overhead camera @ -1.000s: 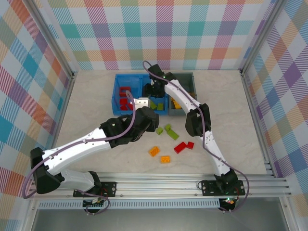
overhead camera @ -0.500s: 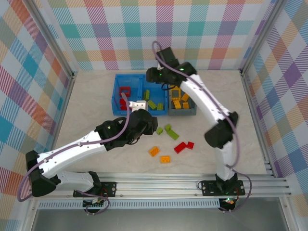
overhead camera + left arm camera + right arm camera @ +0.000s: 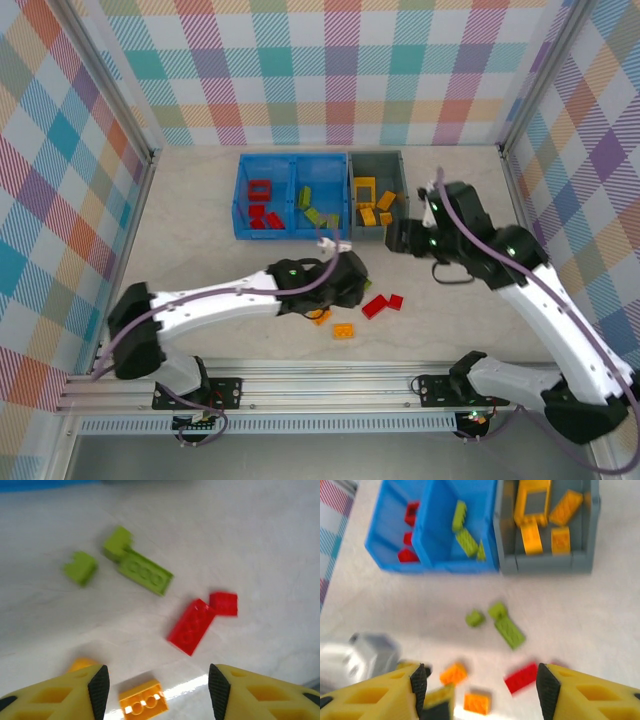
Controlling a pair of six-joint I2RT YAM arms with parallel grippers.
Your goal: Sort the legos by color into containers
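Where the camera looks down from above, the blue bin (image 3: 238, 195) and the grey bin (image 3: 378, 155) stand side by side at the far end of the desk (image 3: 190, 250). Red legos (image 3: 265, 218) lie in the blue bin's left compartment, green legos (image 3: 318, 215) in its right, and yellow-orange legos (image 3: 367, 213) in the grey bin. Loose on the desk in front of the bins are an orange brick (image 3: 343, 330), a long red brick (image 3: 374, 306) and a small red brick (image 3: 396, 300). The left jaws hang over this group; the right jaws hang just in front of the grey bin.

Left wrist view: the left jaws are spread, with nothing between the pads (image 3: 98, 690). Below them lie the orange brick, a second orange piece (image 3: 82, 664), the two red bricks touching at a corner, a green plate (image 3: 145, 572) touching a green cube (image 3: 117, 542), and a small green piece (image 3: 80, 567) lying apart.

Right wrist view (blurred): the right jaws are likewise spread and empty. The loose group lies below them, both bins beyond.

Progress, as judged: sorting is well past halfway. Every binned brick sits with its own colour, and about seven are left on the desk. A red brick, near the left jaws, looks the likeliest next pick.
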